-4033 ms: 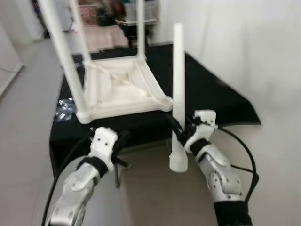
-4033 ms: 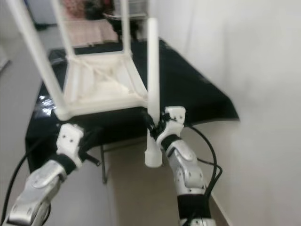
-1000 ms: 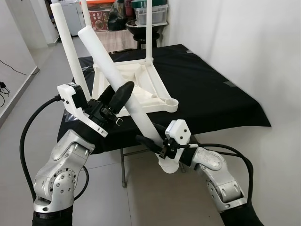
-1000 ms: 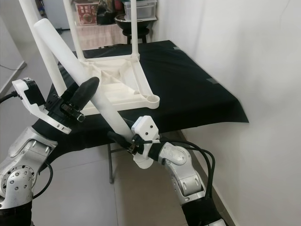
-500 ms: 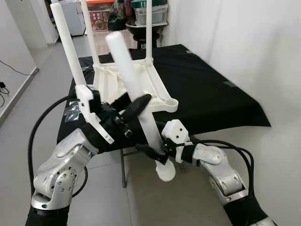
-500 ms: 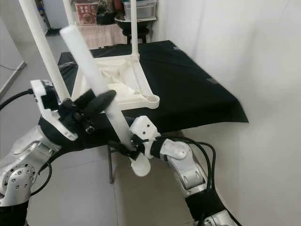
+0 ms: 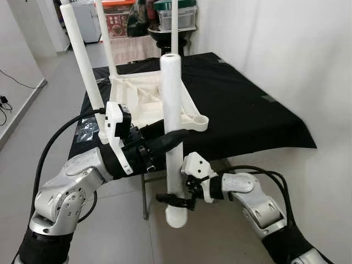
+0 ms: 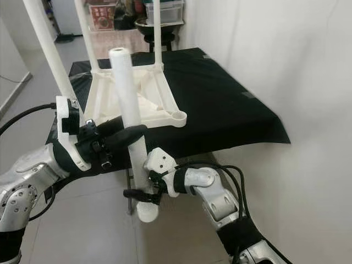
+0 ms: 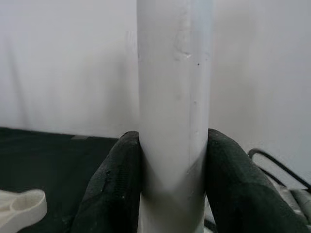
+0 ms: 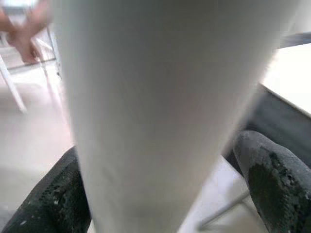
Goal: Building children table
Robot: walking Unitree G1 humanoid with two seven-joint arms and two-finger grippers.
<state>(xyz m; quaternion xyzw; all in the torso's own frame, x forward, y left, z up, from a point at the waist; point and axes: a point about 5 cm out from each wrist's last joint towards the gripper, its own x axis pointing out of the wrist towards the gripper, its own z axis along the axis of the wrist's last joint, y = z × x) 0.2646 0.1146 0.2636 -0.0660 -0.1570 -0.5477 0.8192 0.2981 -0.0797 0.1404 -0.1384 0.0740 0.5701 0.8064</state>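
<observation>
The left jaws are clamped on the loose table leg (image 7: 172, 137), a white tube held nearly upright in the air at the near edge of the black-draped surface (image 7: 258, 115). Left gripper (image 7: 168, 142) grips the leg at mid-length, one black finger on each side, as the left wrist view confirms. Right gripper (image 7: 171, 199) is open around the leg lower down, just above the flared bottom end.

On the surface, the upturned white children table (image 7: 144, 104) lies top-down with three legs already standing up from its corners. The fourth corner, at near right, carries an open round socket (image 7: 201, 119).

Key relation: the socket lies just to the right of, and slightly beyond, the held leg. The leg's long axis is vertical, roughly parallel to the mounted legs, but its flared end hangs below the level of the surface. In judgement, the leg must be raised above the socket, shifted right and far, then lowered in. The left gripper, higher on the leg, is nearer the socket.
</observation>
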